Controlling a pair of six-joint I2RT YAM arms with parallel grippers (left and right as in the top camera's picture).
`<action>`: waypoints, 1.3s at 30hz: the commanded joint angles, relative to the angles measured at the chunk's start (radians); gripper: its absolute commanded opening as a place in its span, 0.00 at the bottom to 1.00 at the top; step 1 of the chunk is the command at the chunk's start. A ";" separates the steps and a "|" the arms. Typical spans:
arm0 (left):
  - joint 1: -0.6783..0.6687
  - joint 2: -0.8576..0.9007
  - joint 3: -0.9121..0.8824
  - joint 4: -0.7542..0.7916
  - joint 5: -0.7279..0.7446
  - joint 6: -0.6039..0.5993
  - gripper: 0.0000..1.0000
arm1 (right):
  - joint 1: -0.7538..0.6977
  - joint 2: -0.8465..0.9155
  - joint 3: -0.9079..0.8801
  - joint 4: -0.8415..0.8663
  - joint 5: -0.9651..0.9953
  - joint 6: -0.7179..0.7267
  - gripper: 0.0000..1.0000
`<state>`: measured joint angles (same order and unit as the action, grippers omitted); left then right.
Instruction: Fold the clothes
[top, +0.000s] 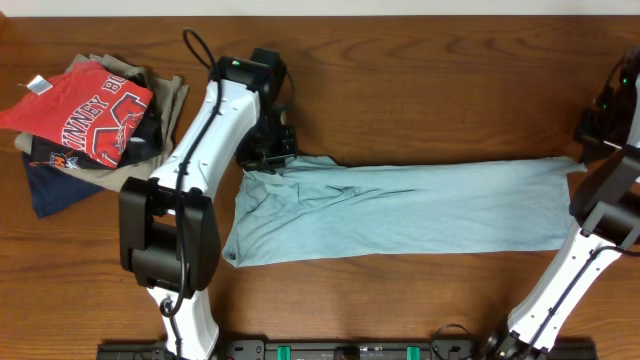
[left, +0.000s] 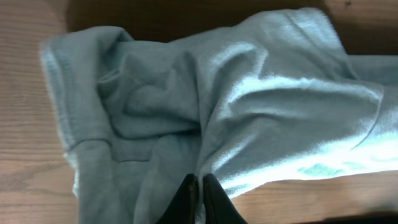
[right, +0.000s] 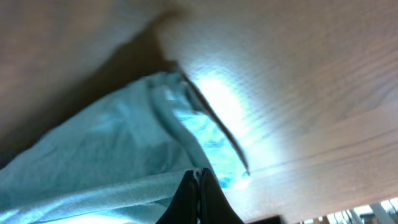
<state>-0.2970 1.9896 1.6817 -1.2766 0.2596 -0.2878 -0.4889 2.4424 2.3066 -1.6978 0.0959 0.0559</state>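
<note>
The pale blue-grey T-shirt (top: 400, 208) lies as a long band across the wooden table, wrinkled and bunched at its left end. My left gripper (top: 272, 152) sits over the band's upper left corner. In the left wrist view its fingers (left: 200, 182) are shut with a ridge of the shirt's fabric (left: 249, 93) pinched between them. My right gripper (top: 584, 162) is at the band's right end. The right wrist view shows it (right: 199, 173) shut on a rolled edge of the shirt (right: 112, 149), which is lifted a little above the tabletop.
A pile of other garments lies at the back left: a red shirt with white lettering (top: 95, 110) on top, khaki (top: 172, 98) and navy (top: 52, 188) pieces under it. The table's front edge carries a black rail (top: 340, 350) with both arm bases.
</note>
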 joint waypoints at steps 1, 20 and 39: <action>-0.024 -0.026 0.018 -0.015 0.001 0.006 0.06 | -0.032 -0.004 -0.043 -0.002 0.017 -0.020 0.01; -0.051 -0.026 -0.036 -0.192 -0.042 -0.005 0.06 | -0.120 -0.209 -0.427 0.066 0.011 0.018 0.01; -0.096 -0.026 -0.084 -0.179 -0.131 0.006 0.45 | -0.116 -0.209 -0.503 0.169 -0.149 -0.086 0.24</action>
<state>-0.4046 1.9858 1.5993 -1.4876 0.1940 -0.2867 -0.6029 2.2379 1.8046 -1.5417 0.0479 0.0372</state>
